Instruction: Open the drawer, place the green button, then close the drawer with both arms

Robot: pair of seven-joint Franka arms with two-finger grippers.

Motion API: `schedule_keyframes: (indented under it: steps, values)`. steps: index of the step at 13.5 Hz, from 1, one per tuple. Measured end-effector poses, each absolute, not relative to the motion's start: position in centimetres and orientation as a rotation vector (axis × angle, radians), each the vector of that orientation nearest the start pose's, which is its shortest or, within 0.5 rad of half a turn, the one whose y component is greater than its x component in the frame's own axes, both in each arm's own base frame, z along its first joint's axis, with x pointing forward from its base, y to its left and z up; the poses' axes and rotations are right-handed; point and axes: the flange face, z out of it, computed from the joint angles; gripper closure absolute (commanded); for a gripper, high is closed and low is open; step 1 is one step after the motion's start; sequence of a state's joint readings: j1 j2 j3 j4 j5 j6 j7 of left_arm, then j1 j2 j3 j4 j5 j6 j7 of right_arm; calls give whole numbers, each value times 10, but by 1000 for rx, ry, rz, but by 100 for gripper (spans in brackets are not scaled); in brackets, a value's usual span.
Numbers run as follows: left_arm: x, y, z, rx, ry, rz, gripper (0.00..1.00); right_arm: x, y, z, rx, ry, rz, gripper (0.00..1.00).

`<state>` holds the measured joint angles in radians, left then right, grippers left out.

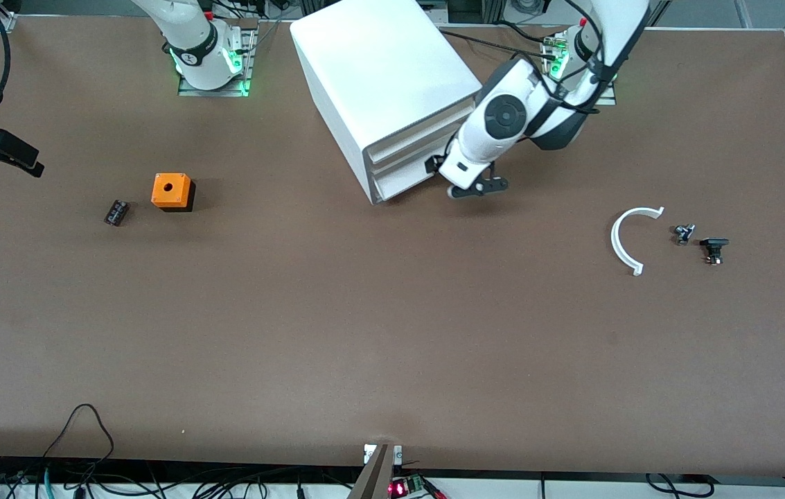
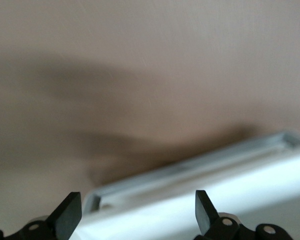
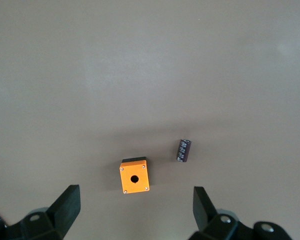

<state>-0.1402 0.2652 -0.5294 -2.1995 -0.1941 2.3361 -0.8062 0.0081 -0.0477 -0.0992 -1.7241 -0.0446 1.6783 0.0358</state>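
The white cabinet stands between the arms' bases, its two drawers facing the front camera. The lower drawer looks nearly flush in the front view. My left gripper is open at that drawer's front, at the end toward the left arm. In the left wrist view a white drawer rim with a grey slot lies between the fingers. My right gripper is open and empty, high over the right arm's end of the table. No green-capped button shows.
An orange cube with a hole and a small black cylinder lie toward the right arm's end. Toward the left arm's end lie a white arc, a small grey part and a black-capped switch.
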Motion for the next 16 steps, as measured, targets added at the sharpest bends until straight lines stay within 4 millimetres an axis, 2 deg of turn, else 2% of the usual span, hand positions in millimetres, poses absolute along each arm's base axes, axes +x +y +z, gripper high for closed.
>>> schedule_keyframes:
  steps: [2,4,6,8,10,12,14,16]
  values:
    - [468,-296,298,-3225,-631,298,0,545,-56,584,-3173,196,7,0]
    - [507,-243,336,-3241,-756,149,0,545,-55,584,-3173,194,7,0]
    - [530,-191,378,-3266,-677,42,0,546,-53,583,-3174,187,7,0]
    - [547,-138,423,-3280,-540,19,0,546,-52,583,-3174,182,9,0]
    - [559,-90,473,-3296,-429,26,0,546,-51,582,-3174,181,11,0]
    - [560,-57,517,-3305,-311,50,0,547,-51,582,-3174,181,11,0]
    - [554,-34,549,-3242,-168,39,0,547,-51,582,-3174,181,12,0]
    - [546,-26,571,-3145,-60,59,0,547,-51,582,-3174,180,12,0]
